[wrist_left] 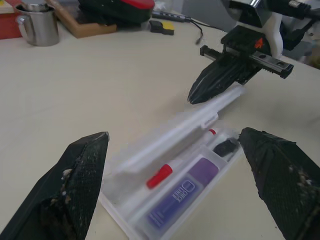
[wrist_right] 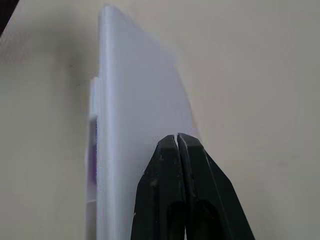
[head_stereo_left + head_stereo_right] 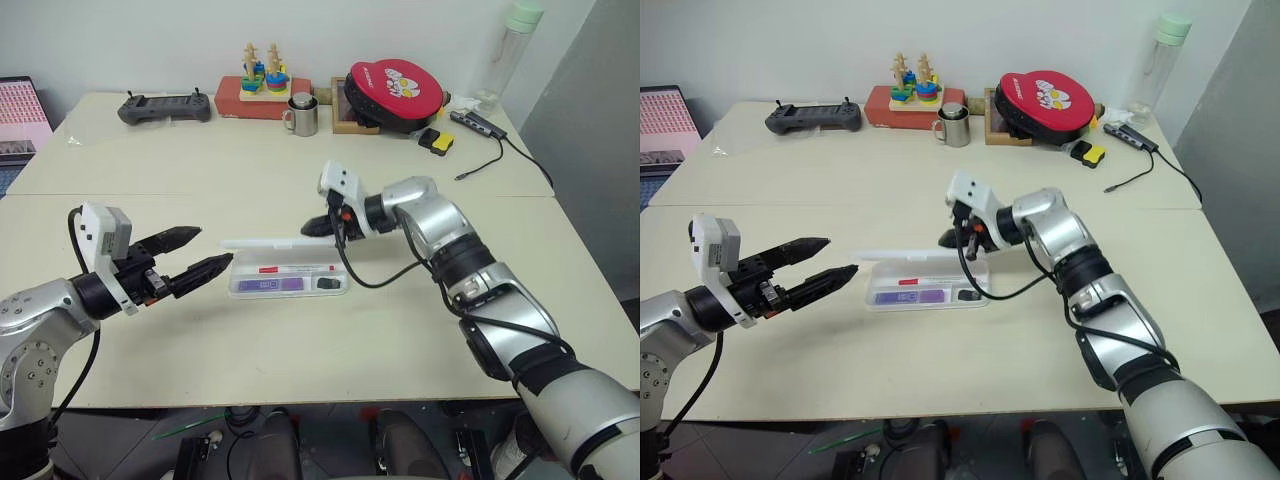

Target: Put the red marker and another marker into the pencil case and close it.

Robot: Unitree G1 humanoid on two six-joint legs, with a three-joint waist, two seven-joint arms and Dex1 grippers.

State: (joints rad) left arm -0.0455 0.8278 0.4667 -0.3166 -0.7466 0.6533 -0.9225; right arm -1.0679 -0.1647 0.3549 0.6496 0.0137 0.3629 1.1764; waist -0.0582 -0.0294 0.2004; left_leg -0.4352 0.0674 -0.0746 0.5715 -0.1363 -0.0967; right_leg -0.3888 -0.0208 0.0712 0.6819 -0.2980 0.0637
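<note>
Pencil case (image 3: pixel 288 277) open mid-table, red marker (image 1: pixel 172 167) and purple marker (image 1: pixel 182 192) inside, clearest from left wrist. Right gripper (image 2: pixel 177 139) closed against raised lid (image 2: pixel 135 115). Left gripper (image 3: pixel 196 255) spread wide beside case.

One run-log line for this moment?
case: lid half up | red marker, purple marker: inside | right gripper: shut, at lid | left gripper: open, beside case
</note>
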